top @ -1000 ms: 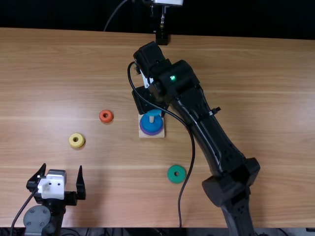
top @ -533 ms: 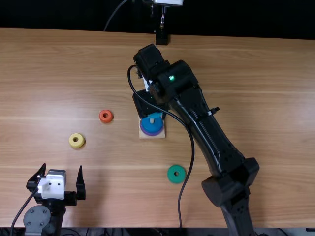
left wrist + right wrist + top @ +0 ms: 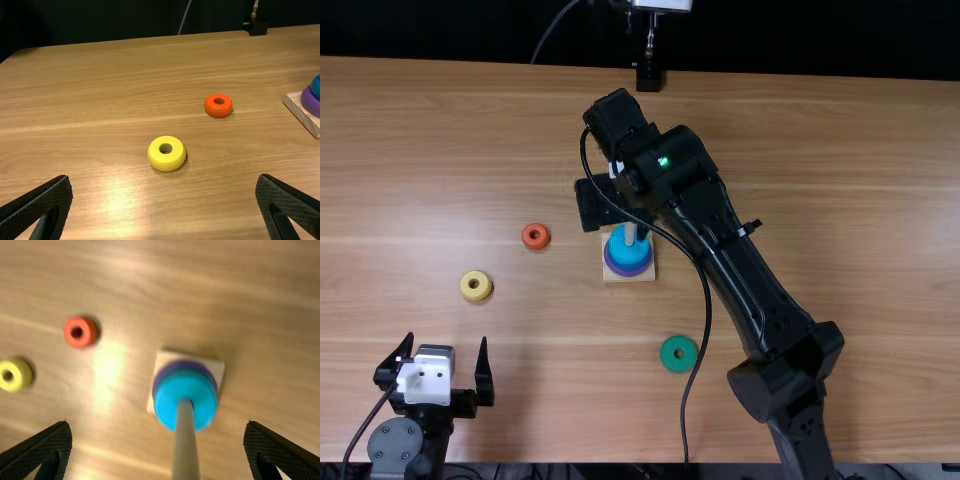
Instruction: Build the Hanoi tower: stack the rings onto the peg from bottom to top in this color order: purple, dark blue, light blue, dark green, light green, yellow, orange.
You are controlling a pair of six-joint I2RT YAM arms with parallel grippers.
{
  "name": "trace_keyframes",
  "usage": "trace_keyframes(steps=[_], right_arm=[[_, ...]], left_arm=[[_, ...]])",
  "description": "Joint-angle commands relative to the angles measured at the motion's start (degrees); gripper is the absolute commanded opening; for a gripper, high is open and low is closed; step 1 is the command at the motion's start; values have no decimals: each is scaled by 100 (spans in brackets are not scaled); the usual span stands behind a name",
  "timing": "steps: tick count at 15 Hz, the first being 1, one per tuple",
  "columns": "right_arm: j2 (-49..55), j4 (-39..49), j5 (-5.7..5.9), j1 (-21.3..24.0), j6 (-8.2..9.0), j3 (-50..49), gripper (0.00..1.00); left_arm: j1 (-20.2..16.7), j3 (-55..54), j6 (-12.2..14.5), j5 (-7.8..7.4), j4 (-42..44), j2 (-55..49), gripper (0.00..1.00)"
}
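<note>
Right tool [image 3: 159,426] over the peg [image 3: 185,452], its two fingers spread wide on either side, nothing pinched. Left tool [image 3: 446,338] at the desk's [image 3: 470,130] near left, also spread, empty. On the peg: purple ring [image 3: 311,102] at the bottom, dark blue ring [image 3: 316,88] above it, light blue ring [image 3: 167,395] on top, all on the square wooden base [image 3: 609,277]. So three seated, three to go; dark green should be next. Key relation: green ring [image 3: 678,354] lies on the desk's near side, near and slightly right of the stack and of the right tool; I take it for the dark green one. Right tool is clearly the nearer; left tool would have to cross a good way right. Ring is flat, hole up, round, so no long axis to match; peg stands upright. Right tool probably needs to clear the peg top first, then swing near, or it could knock the stack. Yellow ring [image 3: 161,159] and orange ring [image 3: 218,112] sit left of the base, yellow nearer; save for last.
</note>
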State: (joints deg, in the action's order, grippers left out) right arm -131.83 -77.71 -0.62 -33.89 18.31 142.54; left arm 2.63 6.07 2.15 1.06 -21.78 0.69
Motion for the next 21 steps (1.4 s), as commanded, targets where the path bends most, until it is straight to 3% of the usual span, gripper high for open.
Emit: trace_keyframes(steps=[1,4,5,7,8,9,10,11,13,14,19,20,21], right_arm=[[272,213,20,-65,78,99,100],[1116,1015,83,-12,57,-350,100],[1450,1247,284,-4,5,-763,100],[2443,1743,980,-4,-48,-1879,100],[2873,2122,1233,5,-48,-2529,100],[3295,2523,1296,49,-59,-3118,100],[3752,2871,1307,181,-132,-3681,100],[4192,3156,1307,374,-365,-4287,100],[4913,3546,1286,647,-1092,-5333,100],[5194,3610,1275,787,-1187,-5817,100],[6117,3610,1265,831,-1103,-7776,100],[6169,3620,1265,752,-1040,-8110,100],[6248,3631,1254,576,-776,-8330,100]], left_arm=[[27,-607,-15,-43,-459,-69,100],[27,-607,-15,-43,-459,-69,100],[27,-607,-15,-43,-459,-69,100],[27,-607,-15,-32,-459,-69,100],[27,-607,-15,-43,-459,-69,100],[27,-607,-15,-43,-459,-69,100],[27,-607,-15,-43,-459,-69,100],[27,-607,-15,-43,-459,-69,100],[27,-607,-15,-43,-459,-69,100],[27,-607,-15,-43,-459,-69,100],[27,-607,-15,-43,-459,-69,100],[27,-607,-15,-43,-459,-69,100],[27,-607,-15,-43,-459,-69,100]])
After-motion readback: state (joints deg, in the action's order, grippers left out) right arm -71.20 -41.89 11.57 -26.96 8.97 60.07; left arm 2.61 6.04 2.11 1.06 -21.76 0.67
